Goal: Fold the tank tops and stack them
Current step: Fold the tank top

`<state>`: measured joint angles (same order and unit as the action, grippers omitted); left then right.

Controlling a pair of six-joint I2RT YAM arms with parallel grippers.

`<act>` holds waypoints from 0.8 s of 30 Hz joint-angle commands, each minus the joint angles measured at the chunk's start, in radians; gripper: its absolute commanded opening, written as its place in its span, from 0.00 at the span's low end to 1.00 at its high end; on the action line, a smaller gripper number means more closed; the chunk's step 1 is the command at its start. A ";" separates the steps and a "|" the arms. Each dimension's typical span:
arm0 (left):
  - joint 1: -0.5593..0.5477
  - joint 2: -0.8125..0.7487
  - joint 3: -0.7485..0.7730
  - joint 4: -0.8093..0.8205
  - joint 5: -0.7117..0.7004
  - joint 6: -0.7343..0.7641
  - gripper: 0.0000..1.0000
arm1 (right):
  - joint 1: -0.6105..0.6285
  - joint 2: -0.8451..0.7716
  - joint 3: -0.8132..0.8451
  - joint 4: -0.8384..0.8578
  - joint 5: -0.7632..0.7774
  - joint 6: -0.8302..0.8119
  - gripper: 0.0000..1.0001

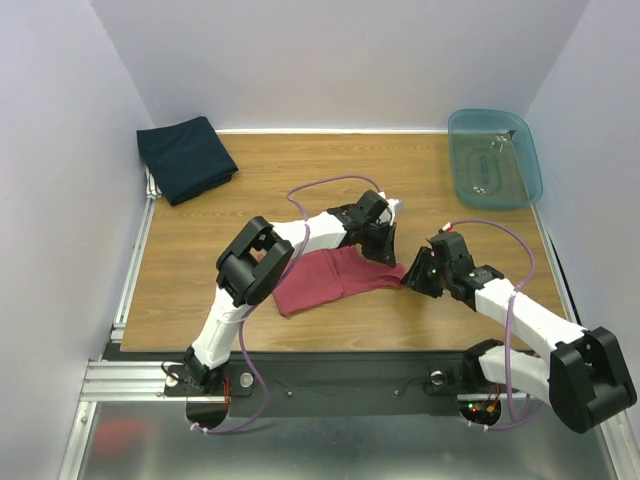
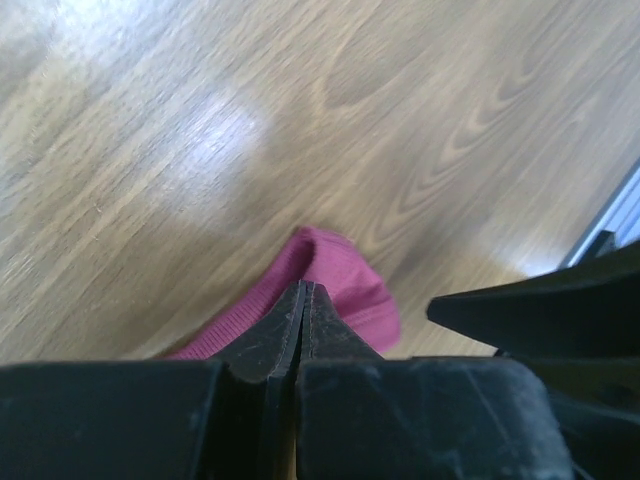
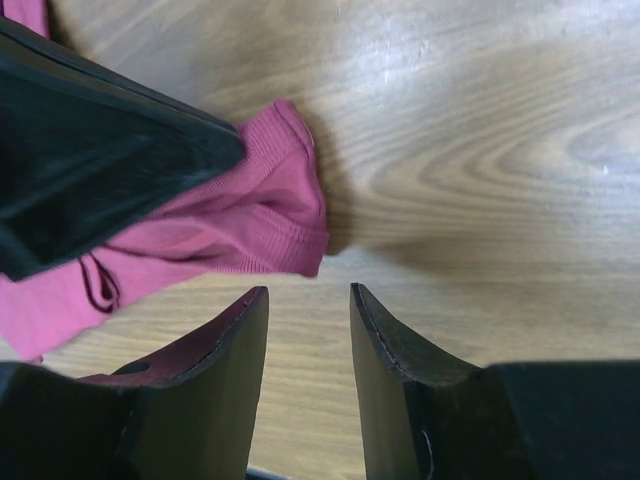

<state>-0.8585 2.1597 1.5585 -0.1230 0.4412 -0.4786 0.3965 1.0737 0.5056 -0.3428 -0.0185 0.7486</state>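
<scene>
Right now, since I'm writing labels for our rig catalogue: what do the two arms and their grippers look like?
The left arm and right arm share white links, chunky black joint housings and a thin purple cable looping along each. The left gripper and right gripper carry plain black, wedge-shaped fingers tapering to narrow tips.
</scene>
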 commanded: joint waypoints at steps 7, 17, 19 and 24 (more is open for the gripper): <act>-0.013 0.031 0.037 0.022 0.044 0.018 0.02 | 0.034 0.086 -0.007 0.113 0.046 0.008 0.38; -0.013 0.043 0.028 0.019 0.045 0.031 0.01 | 0.036 0.143 0.047 0.113 0.100 -0.017 0.21; -0.013 0.045 0.026 0.016 0.047 0.034 0.01 | 0.035 0.155 0.063 0.113 0.110 -0.022 0.18; -0.013 0.051 0.025 0.008 0.050 0.054 0.01 | 0.036 0.166 0.117 0.107 0.126 -0.032 0.04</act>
<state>-0.8631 2.1979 1.5585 -0.1116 0.4717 -0.4618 0.4267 1.2427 0.5476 -0.2768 0.0616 0.7338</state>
